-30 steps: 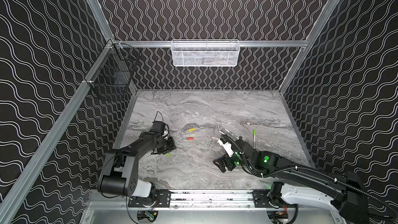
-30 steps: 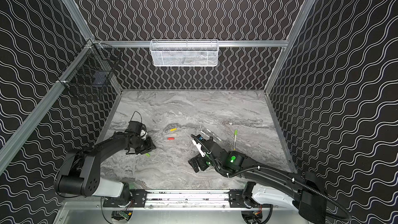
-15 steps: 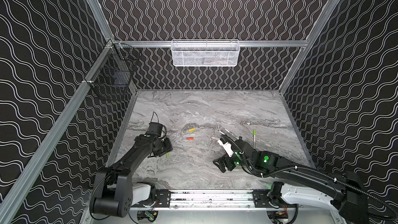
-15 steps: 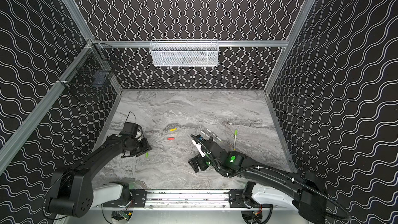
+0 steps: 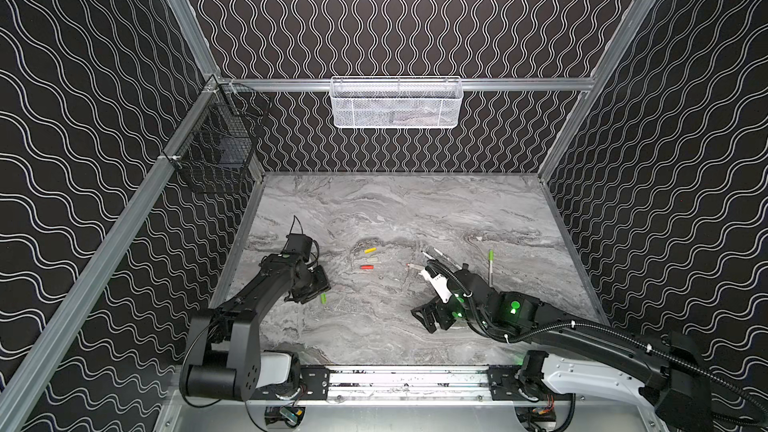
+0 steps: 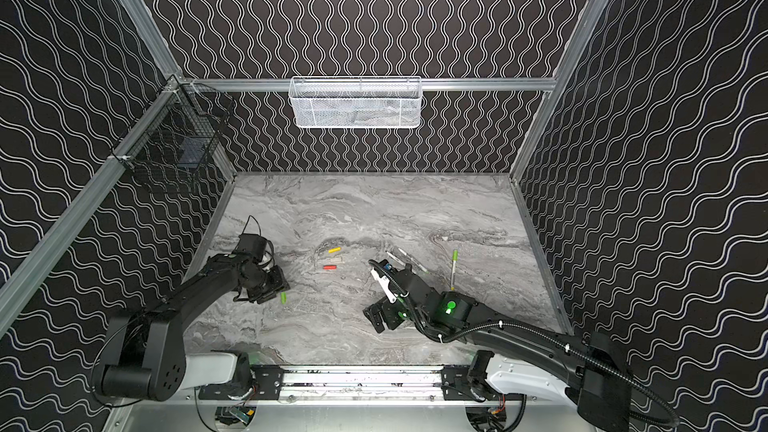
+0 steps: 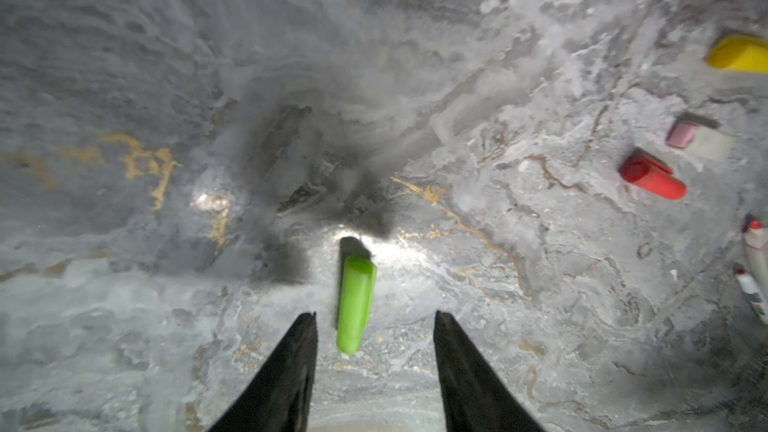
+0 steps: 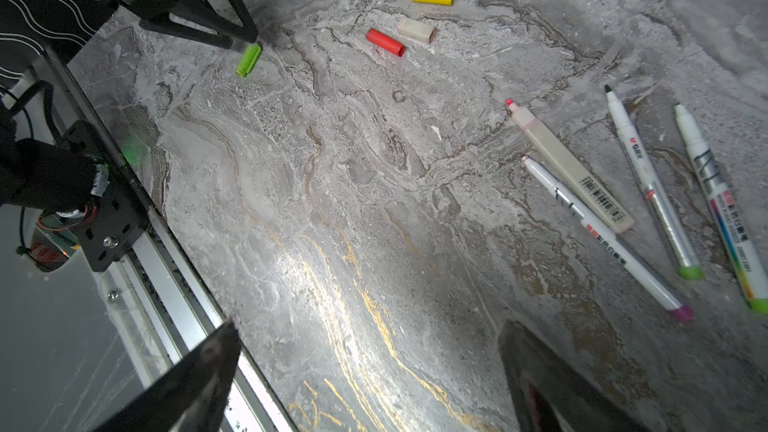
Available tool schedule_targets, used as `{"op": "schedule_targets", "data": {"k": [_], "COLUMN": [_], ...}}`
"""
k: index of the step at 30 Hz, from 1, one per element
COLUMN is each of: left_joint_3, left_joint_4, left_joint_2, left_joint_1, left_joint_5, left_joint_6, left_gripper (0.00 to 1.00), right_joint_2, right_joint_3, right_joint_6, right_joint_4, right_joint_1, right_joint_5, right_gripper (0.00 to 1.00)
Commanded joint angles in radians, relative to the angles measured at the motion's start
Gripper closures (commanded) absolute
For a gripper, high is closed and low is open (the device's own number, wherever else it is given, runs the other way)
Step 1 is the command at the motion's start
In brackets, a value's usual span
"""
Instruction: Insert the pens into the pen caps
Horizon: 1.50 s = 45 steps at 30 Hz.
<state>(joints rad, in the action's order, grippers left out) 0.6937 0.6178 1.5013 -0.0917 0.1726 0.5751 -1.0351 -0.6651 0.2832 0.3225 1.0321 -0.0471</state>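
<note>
A bright green pen cap (image 7: 355,303) lies on the marble; its near end reaches between the tips of my open left gripper (image 7: 374,315), touching neither finger. In both top views this green cap (image 5: 323,297) (image 6: 284,297) lies just right of the left gripper (image 5: 314,289). A yellow cap (image 5: 370,250), a pale grey-white cap (image 5: 372,260) and a red cap (image 5: 366,267) lie mid-table. Several uncapped pens (image 8: 602,234) lie fanned out beside the right arm. A pen with a green cap on it (image 5: 490,265) lies further right. My right gripper (image 5: 428,320) (image 8: 370,330) is wide open and empty, near the front rail.
A white mesh basket (image 5: 397,103) hangs on the back wall and a black wire basket (image 5: 216,151) on the left wall. The metal front rail (image 5: 407,380) carries both arm bases. Patterned walls close in three sides of the marble table (image 5: 415,209).
My left jaws have widened and the left arm has moved slightly to the left. The green cap has turned from a slant to point front to back. The right arm has not moved.
</note>
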Motion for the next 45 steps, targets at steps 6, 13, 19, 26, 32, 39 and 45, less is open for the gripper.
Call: {"op": "schedule_targets", "data": {"k": [6, 13, 19, 26, 32, 39, 45], "left_joint_3": [-0.023, -0.063, -0.065, -0.071, -0.067, -0.047, -0.042], "left_joint_4": [-0.095, -0.135, -0.139, -0.152, -0.159, -0.157, -0.154], "left_joint_2": [0.066, 0.079, 0.064, 0.013, -0.025, -0.072, -0.145], "left_joint_1": [0.018, 0.020, 0.020, 0.020, 0.019, 0.000, -0.056], "left_joint_5": [-0.015, 0.010, 0.022, 0.057, 0.096, 0.178, 0.181], "left_joint_6": [-0.021, -0.023, -0.024, -0.034, -0.040, -0.054, -0.057], "left_gripper": [0.68, 0.77, 0.81, 0.84, 0.84, 0.84, 0.84], "right_joint_2": [-0.007, -0.018, -0.035, -0.024, -0.028, -0.036, -0.079], "right_joint_3": [-0.016, -0.027, -0.029, -0.017, -0.016, -0.033, -0.045], "right_joint_6": [-0.013, -0.030, -0.032, -0.024, -0.023, 0.025, 0.136], "right_joint_4": [-0.009, -0.019, -0.033, -0.033, -0.037, -0.057, -0.013], "right_joint_1": [0.001, 0.002, 0.002, 0.002, 0.002, -0.001, -0.126], "right_joint_5": [0.013, 0.030, 0.037, 0.036, 0.038, 0.019, -0.003], "right_gripper": [0.00, 0.00, 0.01, 0.00, 0.01, 0.00, 0.00]}}
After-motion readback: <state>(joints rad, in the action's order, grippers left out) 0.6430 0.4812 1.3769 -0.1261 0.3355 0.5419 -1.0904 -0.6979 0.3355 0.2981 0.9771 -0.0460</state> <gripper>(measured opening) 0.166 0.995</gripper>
